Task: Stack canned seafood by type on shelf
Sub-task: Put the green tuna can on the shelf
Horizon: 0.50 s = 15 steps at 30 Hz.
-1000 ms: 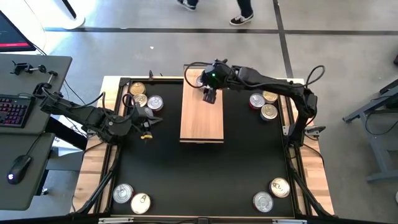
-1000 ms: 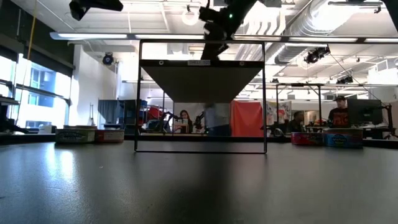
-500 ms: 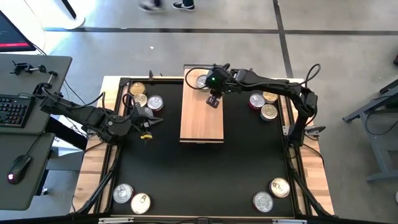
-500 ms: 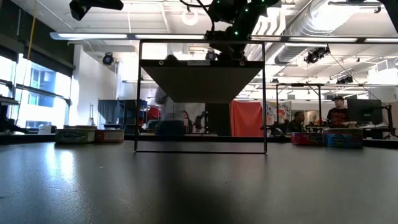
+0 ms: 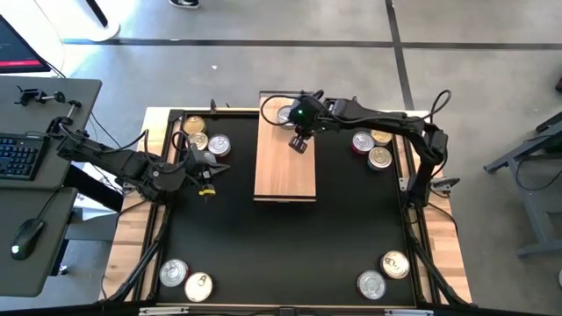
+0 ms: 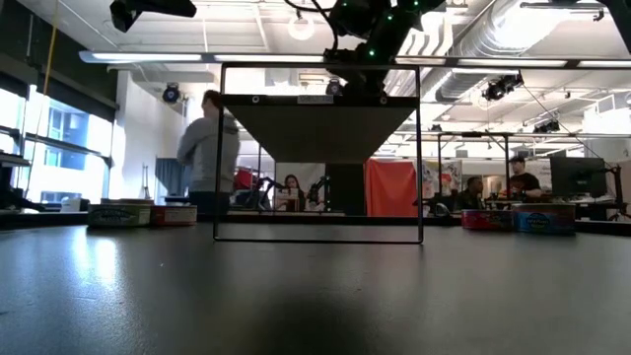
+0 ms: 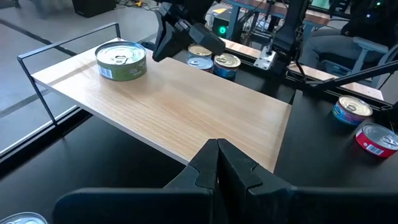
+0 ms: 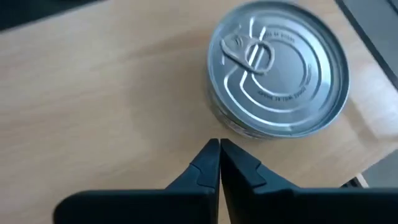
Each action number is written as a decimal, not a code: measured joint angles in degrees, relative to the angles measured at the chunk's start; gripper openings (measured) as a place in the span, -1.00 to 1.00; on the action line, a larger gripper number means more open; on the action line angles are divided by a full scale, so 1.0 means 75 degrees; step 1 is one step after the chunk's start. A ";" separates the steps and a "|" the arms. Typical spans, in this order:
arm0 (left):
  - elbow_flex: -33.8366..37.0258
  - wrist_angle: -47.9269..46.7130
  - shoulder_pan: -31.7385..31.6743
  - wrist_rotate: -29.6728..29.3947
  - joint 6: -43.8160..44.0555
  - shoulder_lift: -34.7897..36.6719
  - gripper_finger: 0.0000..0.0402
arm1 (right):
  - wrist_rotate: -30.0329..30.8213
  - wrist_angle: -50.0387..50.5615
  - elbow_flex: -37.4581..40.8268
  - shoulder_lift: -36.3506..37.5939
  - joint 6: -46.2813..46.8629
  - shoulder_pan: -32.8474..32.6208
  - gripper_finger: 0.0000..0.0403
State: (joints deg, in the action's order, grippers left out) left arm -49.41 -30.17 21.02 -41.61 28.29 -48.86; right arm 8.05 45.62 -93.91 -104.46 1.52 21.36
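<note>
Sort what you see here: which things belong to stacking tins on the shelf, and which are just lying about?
Job: shelf; tin on the shelf; tins on the mat; right gripper.
Lying about: keyboard; mouse.

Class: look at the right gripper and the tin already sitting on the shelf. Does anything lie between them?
No. Only bare wood of the shelf separates the right gripper, jaws shut, from the silver-lidded tin.

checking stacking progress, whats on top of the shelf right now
One silver-lidded can sits on the shelf near its far end; nothing is stacked on it. The right end effector hovers above, hiding a little wood.
</note>
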 joint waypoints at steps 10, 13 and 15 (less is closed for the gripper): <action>-0.0003 -0.0002 0.0000 -0.0020 0.0000 0.0000 -1.00 | 0.0085 -0.0526 0.0003 -0.0286 0.0000 0.0010 -1.00; -0.0003 -0.0009 0.0000 -0.0022 0.0000 0.0000 -1.00 | 0.0184 -0.0872 0.0003 -0.0286 0.0003 0.0082 -1.00; -0.0003 -0.0012 0.0000 -0.0025 0.0000 0.0001 -1.00 | 0.0182 -0.0939 0.0003 -0.0286 0.0050 0.0155 -1.00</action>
State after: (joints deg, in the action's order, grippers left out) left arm -49.43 -30.26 21.02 -41.80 28.29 -48.85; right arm 9.41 38.57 -93.89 -106.61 1.90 22.52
